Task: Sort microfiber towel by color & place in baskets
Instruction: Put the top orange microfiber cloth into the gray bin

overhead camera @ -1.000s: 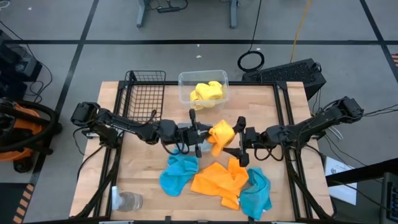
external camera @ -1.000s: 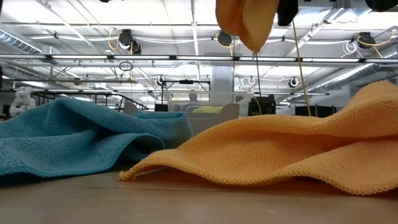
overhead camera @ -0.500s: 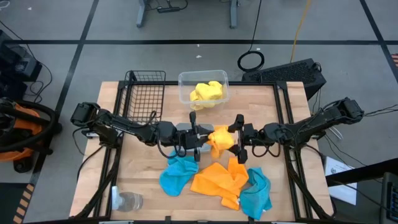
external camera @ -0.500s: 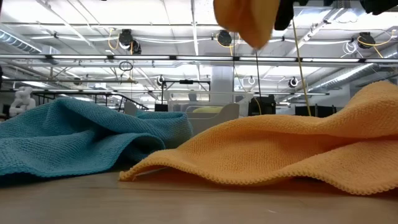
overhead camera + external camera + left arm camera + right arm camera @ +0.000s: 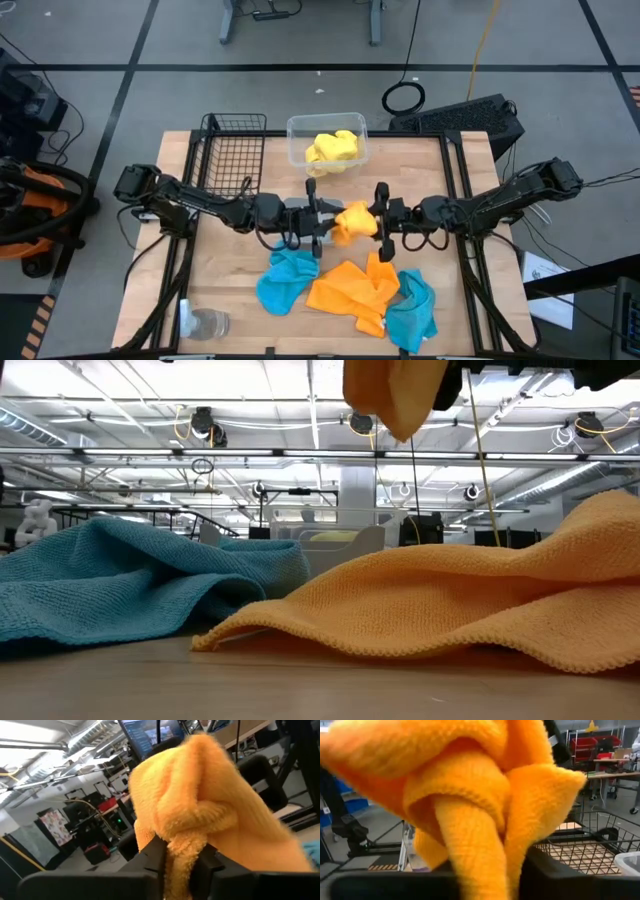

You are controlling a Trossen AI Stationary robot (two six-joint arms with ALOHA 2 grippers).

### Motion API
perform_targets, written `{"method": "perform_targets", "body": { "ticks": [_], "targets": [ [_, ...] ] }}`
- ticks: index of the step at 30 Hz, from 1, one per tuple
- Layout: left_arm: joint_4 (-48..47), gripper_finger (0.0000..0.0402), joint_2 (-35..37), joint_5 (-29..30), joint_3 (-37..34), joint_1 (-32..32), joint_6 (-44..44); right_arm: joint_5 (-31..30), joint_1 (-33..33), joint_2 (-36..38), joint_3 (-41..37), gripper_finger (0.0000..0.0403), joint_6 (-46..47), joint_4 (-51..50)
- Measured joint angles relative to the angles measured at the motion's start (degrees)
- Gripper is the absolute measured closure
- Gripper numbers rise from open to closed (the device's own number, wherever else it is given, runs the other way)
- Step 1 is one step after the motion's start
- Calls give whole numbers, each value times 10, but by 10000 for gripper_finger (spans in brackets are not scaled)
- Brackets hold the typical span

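Observation:
A bunched orange towel [image 5: 355, 220] hangs above the table's middle, between my two grippers. My left gripper [image 5: 322, 222] is shut on its left side and my right gripper [image 5: 378, 218] on its right side. Its lower tip [image 5: 398, 415] shows at the top of the low view. On the table lie another orange towel [image 5: 355, 290] and two teal towels [image 5: 285, 280] [image 5: 412, 312]. The black wire basket [image 5: 232, 150] stands at the far left. Beside it, the clear tub [image 5: 296, 150] holds a yellow towel [image 5: 330, 150]. My left gripper pinches a gathered fold of the orange towel [image 5: 182, 852] between its two fingers, coming level from the table's left. Several layers are bunched there. The towel is lifted clear of the table. My right gripper has thick folds of the same towel [image 5: 480, 855] between its two fingers, coming level from the table's right. The cloth bulges out above the fingers.
A clear bottle lies at the near left corner. The three towels on the table cover its near middle and right. Bare wood [image 5: 225, 260] shows at the left, and more at the far right of the table.
My right gripper has moved toward the table's left, up to the hanging orange towel, and has shut on it. The towel, which hung loose from my left gripper, is now bunched shorter between the two grippers.

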State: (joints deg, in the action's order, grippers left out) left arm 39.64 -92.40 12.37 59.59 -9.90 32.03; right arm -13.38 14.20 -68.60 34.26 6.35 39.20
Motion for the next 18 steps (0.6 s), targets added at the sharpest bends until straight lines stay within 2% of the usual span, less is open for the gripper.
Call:
{"method": "perform_targets", "body": {
  "ticks": [2, 4, 9, 12, 15, 18],
  "targets": [
    [-8, 316, 0, 0, 0, -3, -11, 1, 0, -1, 0, 359, -10, -10],
    [-38, 287, 7, 1, 0, -4, -16, 1, 1, -1, 0, 389, -21, -21],
    [-133, 199, 38, 16, 1, -18, -37, 3, 3, 2, 0, 379, -24, -34],
    [-180, 151, 54, 32, 1, -32, -46, -2, 3, 10, 0, 390, -33, -50],
    [-219, 120, 66, 76, 1, -48, -47, -13, 3, 19, 0, 398, -60, -49],
    [-260, 108, 76, 138, -1, -69, -47, -16, 8, 21, 0, 396, -100, -47]
  ]
}}
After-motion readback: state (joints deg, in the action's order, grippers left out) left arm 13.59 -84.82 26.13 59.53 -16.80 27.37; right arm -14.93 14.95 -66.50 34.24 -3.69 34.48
